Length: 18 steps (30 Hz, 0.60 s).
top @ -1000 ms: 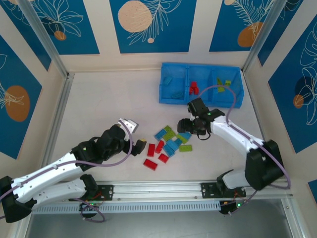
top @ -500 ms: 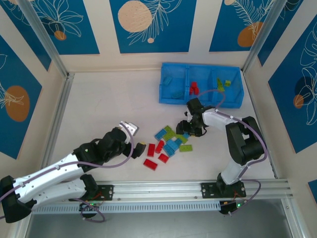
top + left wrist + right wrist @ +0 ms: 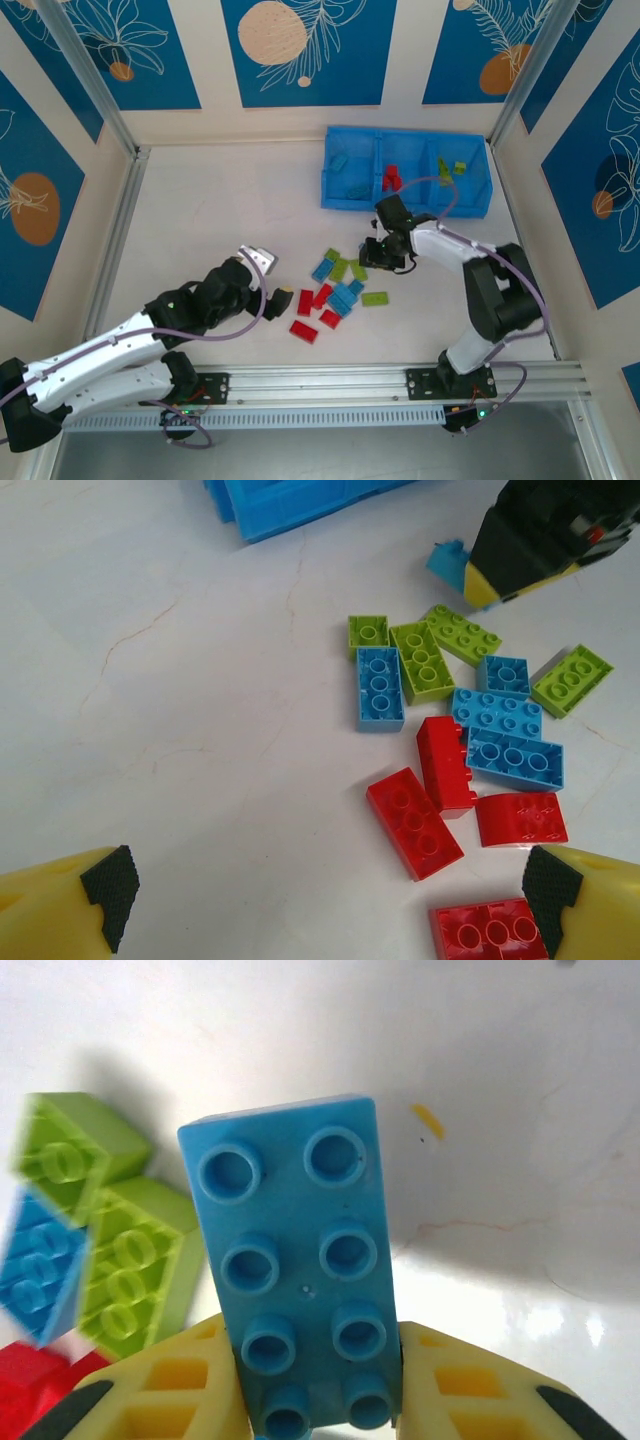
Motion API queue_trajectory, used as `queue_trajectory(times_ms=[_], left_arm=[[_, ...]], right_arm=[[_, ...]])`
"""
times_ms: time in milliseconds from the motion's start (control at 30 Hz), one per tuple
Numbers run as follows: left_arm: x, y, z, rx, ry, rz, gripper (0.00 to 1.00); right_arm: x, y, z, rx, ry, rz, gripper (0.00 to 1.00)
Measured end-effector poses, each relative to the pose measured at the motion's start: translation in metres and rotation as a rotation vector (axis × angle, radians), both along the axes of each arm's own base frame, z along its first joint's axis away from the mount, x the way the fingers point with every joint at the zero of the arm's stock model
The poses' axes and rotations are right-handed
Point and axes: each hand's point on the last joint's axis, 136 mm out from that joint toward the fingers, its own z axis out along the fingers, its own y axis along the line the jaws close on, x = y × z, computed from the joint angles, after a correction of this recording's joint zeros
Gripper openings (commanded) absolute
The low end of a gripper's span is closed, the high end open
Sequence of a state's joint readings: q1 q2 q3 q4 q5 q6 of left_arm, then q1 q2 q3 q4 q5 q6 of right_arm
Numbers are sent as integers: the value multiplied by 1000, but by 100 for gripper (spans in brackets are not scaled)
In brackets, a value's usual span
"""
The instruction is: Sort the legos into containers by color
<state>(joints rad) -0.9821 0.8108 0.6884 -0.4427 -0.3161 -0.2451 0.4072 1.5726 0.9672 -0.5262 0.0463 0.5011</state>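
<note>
From where I stand, the right gripper (image 3: 374, 256) is clenched on a light blue brick (image 3: 298, 1250). It is a two-by-four piece with its studs turned toward the wrist camera. The yellow fingers (image 3: 170, 1390) press its long sides near one end, and the rest of the brick sticks out past the tips. That claw sits at the far edge of the loose bricks (image 3: 460, 715), a scatter of red, light blue and lime green pieces lying close together on the white table (image 3: 200, 730). I cannot tell whether the gripped brick is clear of the tabletop. The left gripper (image 3: 272, 277) hangs over the table just left of the scatter with its jaws spread wide and nothing between them; the red pieces lie nearest to it. The blue tray (image 3: 405, 133) stands at the far side of the table, just beyond the right claw. Its left compartment holds light blue pieces (image 3: 340, 161), the middle one holds red bricks (image 3: 391, 178), and the right one holds lime green bricks (image 3: 457, 167).
</note>
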Motion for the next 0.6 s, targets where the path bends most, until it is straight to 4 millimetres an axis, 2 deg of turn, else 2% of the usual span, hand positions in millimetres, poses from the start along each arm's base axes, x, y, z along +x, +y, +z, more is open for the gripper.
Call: queue_trajectory(times_ms=[167,233,267,367,467,533,600], left_arm=[[-1,2,9,-30,-22,3,100],[0,1,11,-44,-26,9,100],[0,2,11,-46,-24,12,100],[0,2,10,-55,-11,25,100],[-1,5,7,-58,11,44,100],[-3,8,5,-59,25,55,100],[-6,12,5,-64,35,65,100]], right_arm=[[22,15,73,55,-229,-18,23],[49,24,93,47,-271,-37,23],[69,30,101,42,-296,-49,23],[128,46,107,11,-333,-84,25],[178,55,94,-20,-329,-122,31],[201,54,81,-45,-301,-148,40],[221,54,71,-62,-278,-168,53]])
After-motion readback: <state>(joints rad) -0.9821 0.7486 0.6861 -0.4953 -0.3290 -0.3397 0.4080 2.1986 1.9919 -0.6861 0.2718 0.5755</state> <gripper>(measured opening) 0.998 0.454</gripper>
